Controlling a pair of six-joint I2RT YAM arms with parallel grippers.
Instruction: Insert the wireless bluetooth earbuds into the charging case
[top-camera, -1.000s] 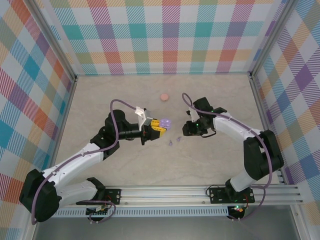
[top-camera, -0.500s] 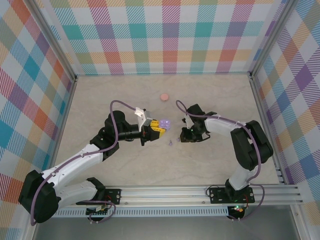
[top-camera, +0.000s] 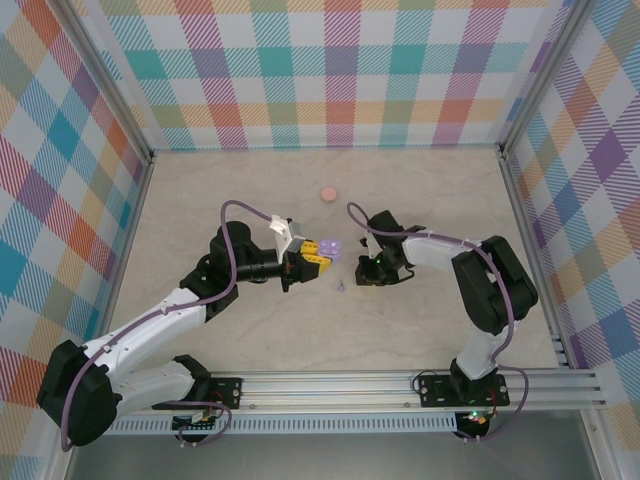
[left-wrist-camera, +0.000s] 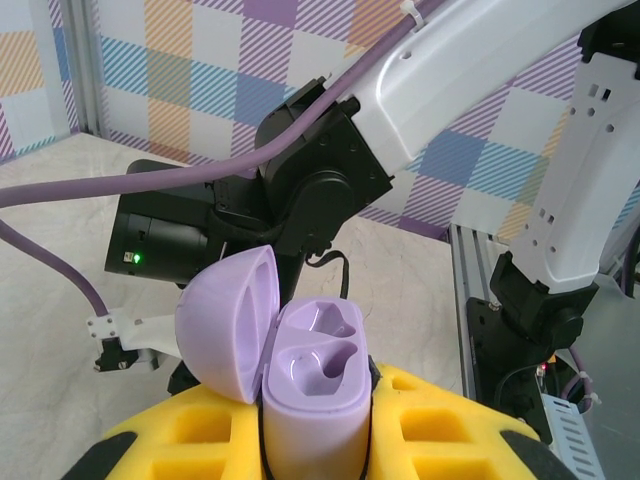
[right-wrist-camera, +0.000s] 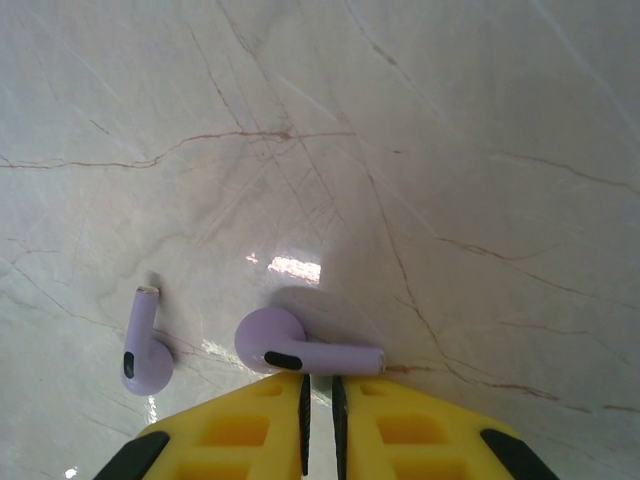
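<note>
Left claw (left-wrist-camera: 318, 425) gripping open lilac case (left-wrist-camera: 312, 372), right claw (right-wrist-camera: 320, 388) shut against earbud (right-wrist-camera: 298, 349)

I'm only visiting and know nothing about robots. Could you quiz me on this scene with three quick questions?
1. True or false: the left tool holds the lilac charging case.
2. In the right wrist view, how many lilac earbuds lie on the table?
3. The case's sockets are: A) both filled B) one filled C) both empty.
Key: 1 true; 2 two; 3 C.
</note>
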